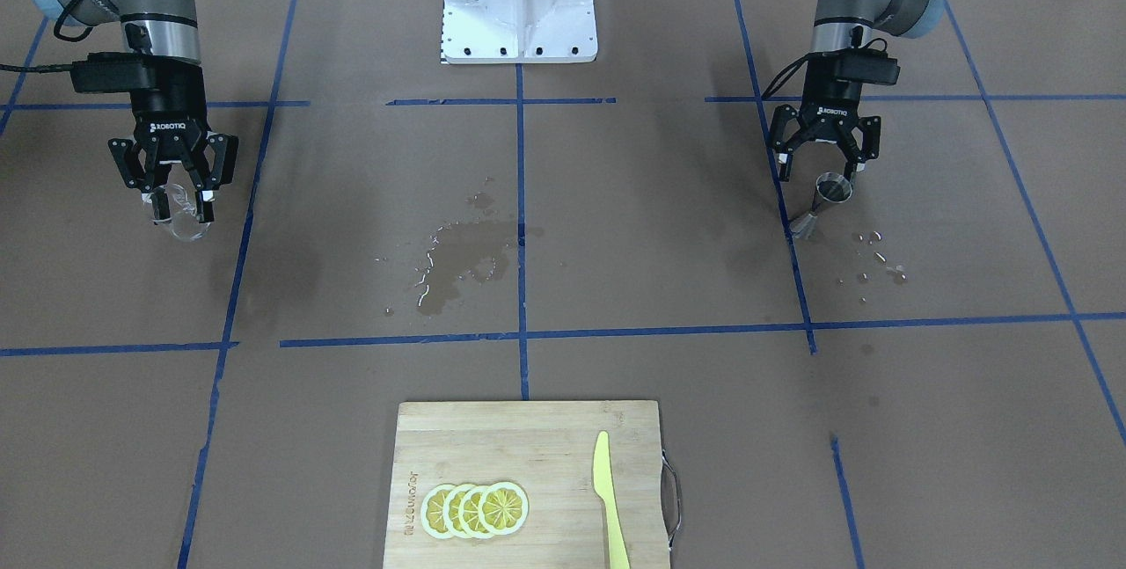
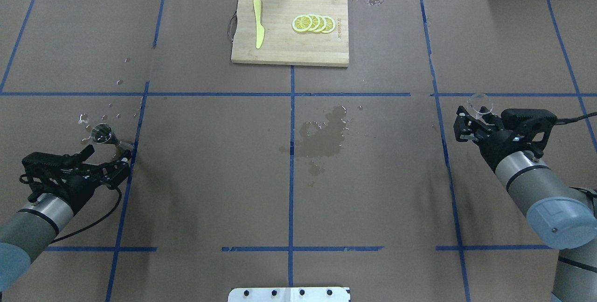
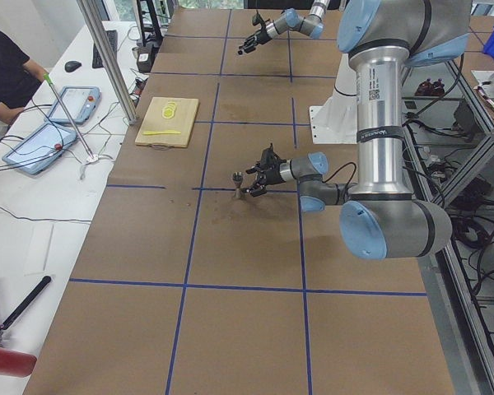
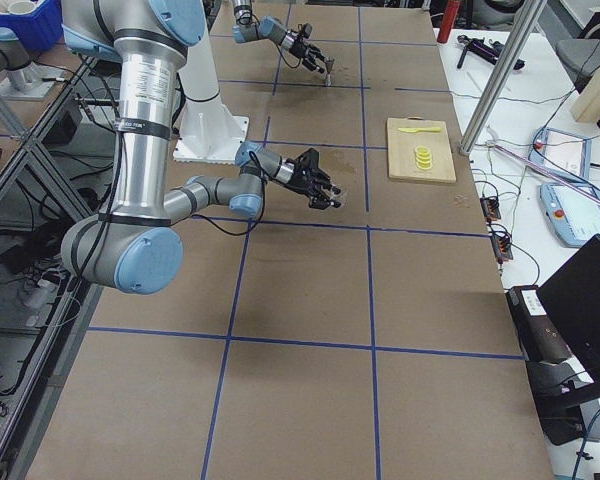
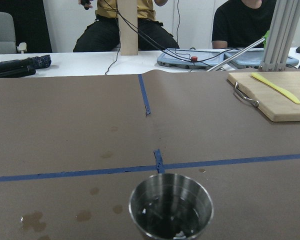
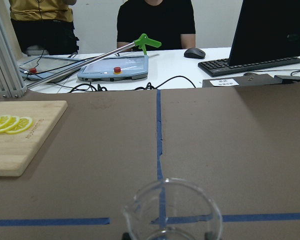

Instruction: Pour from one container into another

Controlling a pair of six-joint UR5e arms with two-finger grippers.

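Right gripper (image 1: 183, 210) is seen closed on a clear glass beaker (image 6: 172, 210), pads pressed to its sides, at the robot's right end of the table (image 1: 616, 200). The beaker is lifted off the table. Left gripper (image 1: 820, 173) is held wide; a small metal cup (image 5: 170, 210) is stood upright just ahead of its spread jaws, not clamped. Droplets (image 1: 880, 257) are noted beside the cup, and a wet patch (image 2: 326, 136) mid-table. A cutting board (image 2: 280, 50) with lemon slices (image 2: 313, 23) and a yellow knife (image 2: 258, 23) is set at the far edge.

Probably robotics lab: taped table (image 2: 373, 176), teach pendants (image 6: 115, 67), monitor (image 6: 272, 27).
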